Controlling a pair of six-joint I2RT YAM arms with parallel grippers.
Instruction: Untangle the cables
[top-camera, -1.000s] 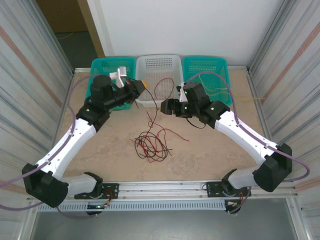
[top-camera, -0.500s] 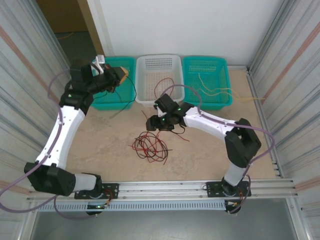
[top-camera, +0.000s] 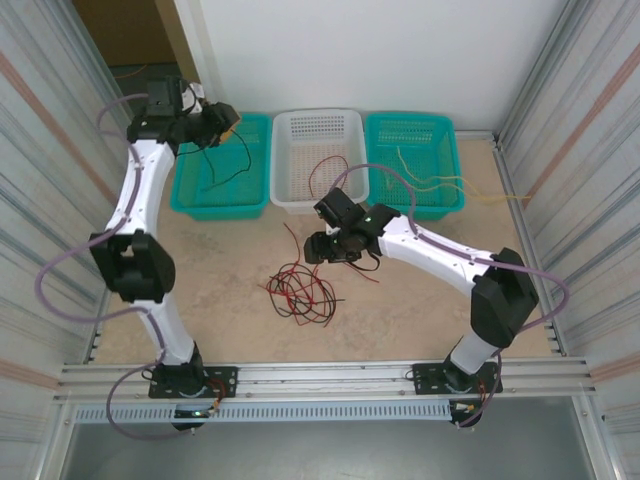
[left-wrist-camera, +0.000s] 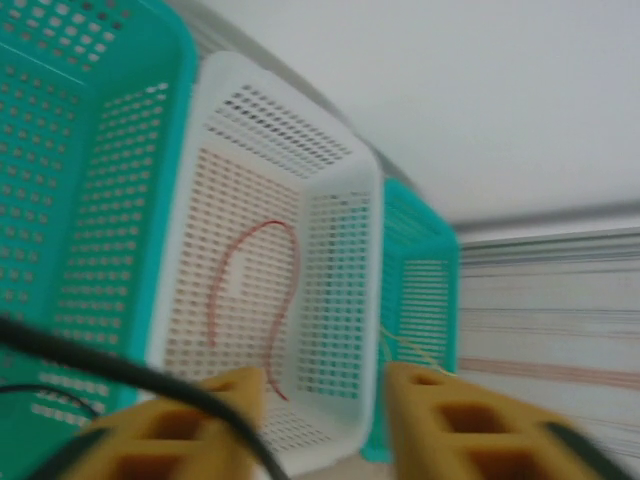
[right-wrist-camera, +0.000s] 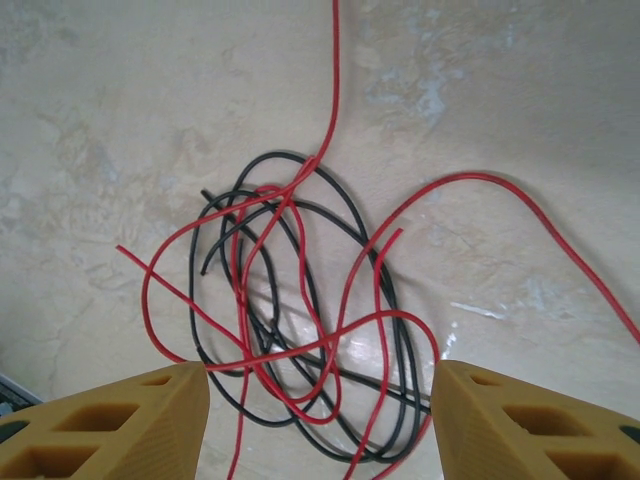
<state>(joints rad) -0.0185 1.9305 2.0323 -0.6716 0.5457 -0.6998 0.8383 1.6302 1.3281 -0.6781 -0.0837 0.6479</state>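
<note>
1. Cables (top-camera: 300, 292) in red and black lie in a loose tangle on the beige surface (top-camera: 440, 300), just below the middle of the overhead view. In the right wrist view, the red loops cross over the black ones at many points.
2. One red strand leaves the tangle and runs up to the top edge of the right wrist view. Another sweeps out toward the right edge.
3. The right pincer (top-camera: 316, 248) hangs close over the upper right of the tangle. From its own camera (right-wrist-camera: 320, 375) its jaws stand wide apart, gripping nothing, with the cables lying beneath the gap.
4. The left pincer (top-camera: 226, 120) is up in the upper left of the overhead view, over the left teal basket (top-camera: 195, 195). Its jaws (left-wrist-camera: 325, 400) are parted too.
5. A black cable (top-camera: 240, 165) hangs from that pincer down into the left teal basket. In the left wrist view it crosses the finger (left-wrist-camera: 190, 430) at the lower left, and I cannot tell whether it is caught there or merely draped.
6. The white basket (top-camera: 318, 125), at the top centre, holds a single red cable (left-wrist-camera: 296, 275).
7. The right teal basket (top-camera: 410, 130) holds pale yellow cables (top-camera: 425, 182), and one end trails over its right rim.
</note>
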